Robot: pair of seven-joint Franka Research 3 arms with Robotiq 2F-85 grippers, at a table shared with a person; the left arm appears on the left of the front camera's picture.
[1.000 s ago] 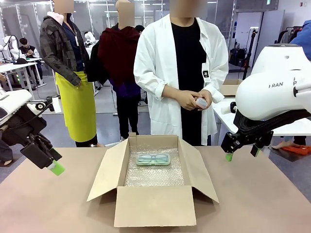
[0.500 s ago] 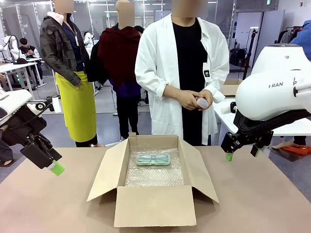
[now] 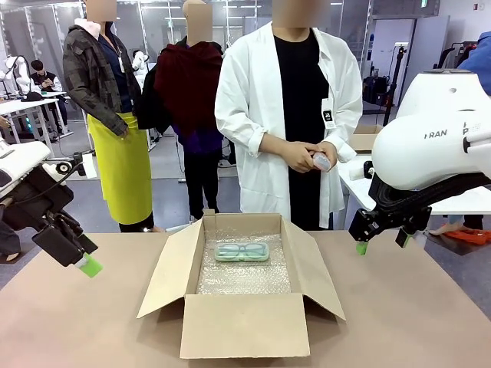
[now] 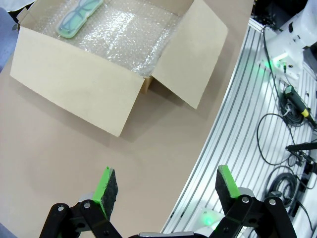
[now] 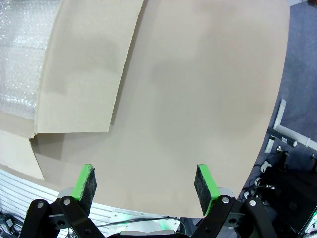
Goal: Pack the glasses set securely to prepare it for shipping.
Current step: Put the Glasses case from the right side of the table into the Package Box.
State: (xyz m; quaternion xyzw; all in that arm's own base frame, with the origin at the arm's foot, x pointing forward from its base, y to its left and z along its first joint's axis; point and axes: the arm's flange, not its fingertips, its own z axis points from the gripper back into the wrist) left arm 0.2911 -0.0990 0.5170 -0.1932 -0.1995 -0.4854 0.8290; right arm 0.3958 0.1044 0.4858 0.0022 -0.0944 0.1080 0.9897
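– At the worktop's (image 3: pixel 414 322) centre, what has changed in the last second?

– Almost nothing. Open cardboard box (image 3: pixel 245 326) unmoved. Both arms hang where they were, left jaws at its 9 o'clock, right jaws at its 3 o'clock. Each pair is spread wide and empty, green pads (image 4: pixel 106 186) clear of everything. Only the person at 12 o'clock has shifted slightly.

– Meaning for the packing?

– A pause, by my reading: half the set is in, half is not.

– And the set itself?

– One mint-green case (image 3: pixel 242 251), translucent with spectacles showing through, lies flat on bubble wrap (image 3: pixel 244 280) toward the box's 12 o'clock end. A pale pinkish oblong, likely the pink case (image 3: pixel 319 162), sits in the person's hands (image 3: pixel 303 156), well apart from the box. Its flaps stand open, and nothing covers the packed case yet.
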